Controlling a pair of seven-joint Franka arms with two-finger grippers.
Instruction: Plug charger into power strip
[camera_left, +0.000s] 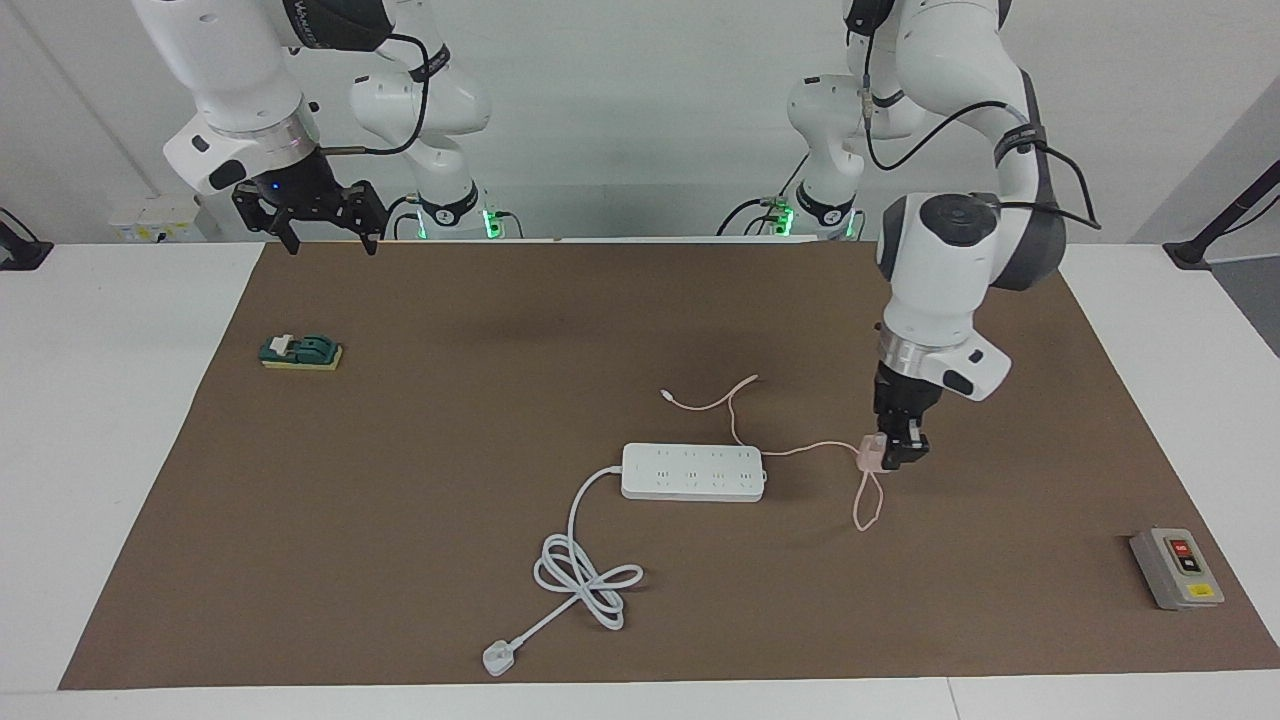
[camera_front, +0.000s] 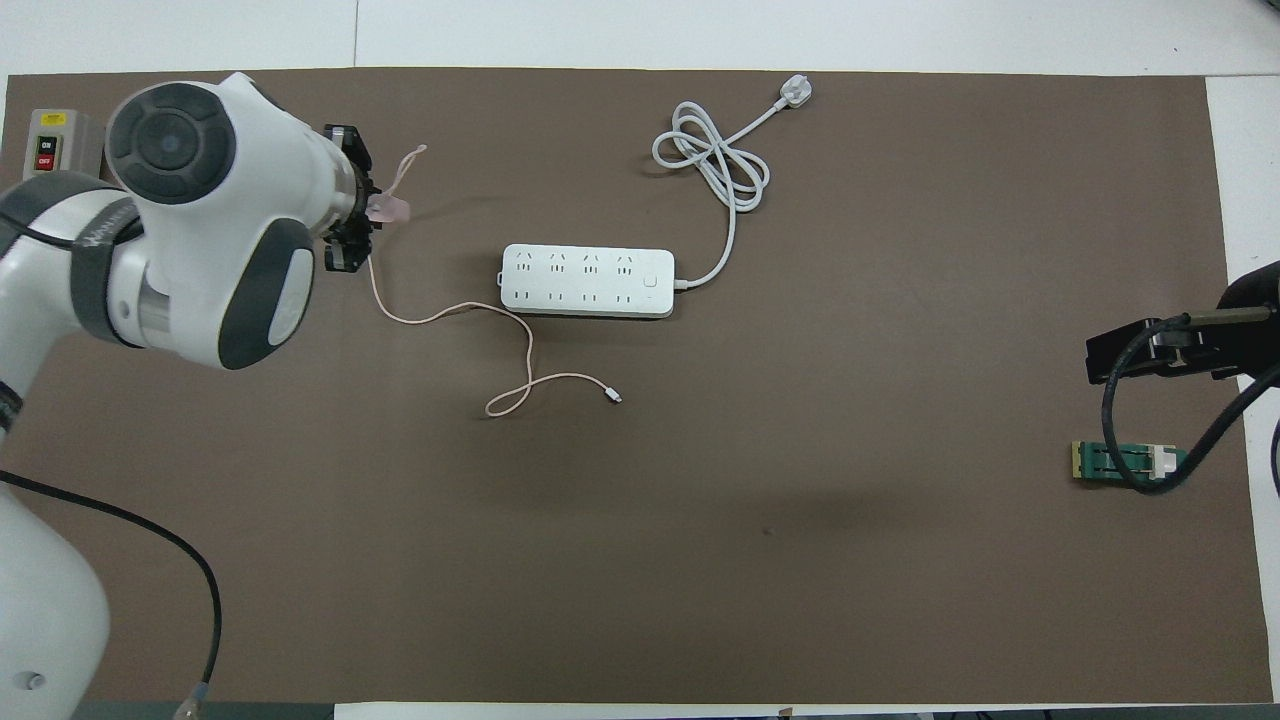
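Over the mat beside the strip (camera_left: 693, 472), at its 3 o'clock in the facing view, left gripper (camera_left: 893, 455) hangs clamped on the charger (camera_left: 870, 452). Carry step under way; next, prongs must line up above a socket. Right gripper (camera_left: 322, 232) waits, fingers apart

left claw (camera_left: 893, 452): lowered, clamped, arm bent | right claw (camera_left: 325, 232): raised, spread wide, waiting
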